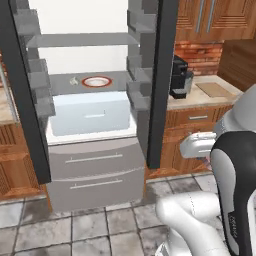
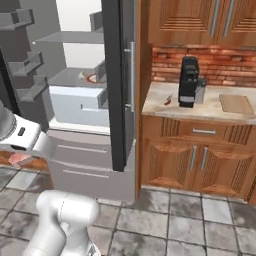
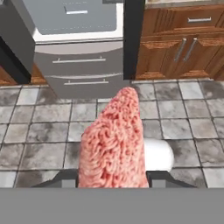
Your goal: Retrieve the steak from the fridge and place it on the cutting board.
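Left to right: open dark-grey fridge (image 1: 95, 150); two-finger gripper (image 3: 112, 180), apparently clamped on the pinkish-red streaked steak (image 3: 114, 144) (fingertips largely hidden) over the tiled floor; light-brown wooden cutting board (image 2: 236, 104) on the counter, well apart. A loose grip during the carry could drop the meat.

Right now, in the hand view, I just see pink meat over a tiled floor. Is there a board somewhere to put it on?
Observer: Yes. A cutting board lies on the counter, to the right of a black coffee machine.
Operator: Is the fridge shut?
Observer: No. Both doors of the fridge stand open.
Operator: Anything inside it?
Observer: A red-rimmed plate sits on a shelf, with a small pale lump beside it.
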Robot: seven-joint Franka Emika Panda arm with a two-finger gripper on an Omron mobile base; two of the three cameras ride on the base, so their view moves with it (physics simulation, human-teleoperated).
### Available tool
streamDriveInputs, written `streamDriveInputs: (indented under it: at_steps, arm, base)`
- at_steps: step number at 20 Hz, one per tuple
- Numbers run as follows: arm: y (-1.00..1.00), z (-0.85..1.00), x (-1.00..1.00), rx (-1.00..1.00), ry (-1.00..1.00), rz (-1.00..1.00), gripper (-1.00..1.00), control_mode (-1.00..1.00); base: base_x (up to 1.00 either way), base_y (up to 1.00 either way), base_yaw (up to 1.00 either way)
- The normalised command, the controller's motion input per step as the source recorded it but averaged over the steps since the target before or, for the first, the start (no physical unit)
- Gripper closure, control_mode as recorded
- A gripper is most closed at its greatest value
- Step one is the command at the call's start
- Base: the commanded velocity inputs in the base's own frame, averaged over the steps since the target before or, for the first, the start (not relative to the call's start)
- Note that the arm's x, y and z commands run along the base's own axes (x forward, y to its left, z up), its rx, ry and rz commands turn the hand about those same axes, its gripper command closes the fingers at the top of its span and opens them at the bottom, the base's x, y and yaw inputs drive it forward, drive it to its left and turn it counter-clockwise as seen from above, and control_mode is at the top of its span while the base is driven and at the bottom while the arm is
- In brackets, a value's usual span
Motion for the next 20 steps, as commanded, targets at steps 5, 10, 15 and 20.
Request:
streamDriveInputs:
  at_steps: [5, 10, 15, 20]
  arm:
    - [0.00, 0.00, 0.00, 0.00, 0.00, 0.00, 1.00, 1.00]
    - [0.00, 0.00, 0.00, 0.00, 0.00, 0.00, 1.00, 1.00]
    - [0.00, 0.00, 0.00, 0.00, 0.00, 0.00, 1.00, 1.00]
    - [0.00, 0.00, 0.00, 0.00, 0.00, 0.00, 1.00, 1.00]
  base:
    - [0.12, -1.00, -0.01]
    - [0.50, -1.00, -0.01]
    - [0.63, -1.00, 0.00]
    - [0.91, -1.00, 0.00]
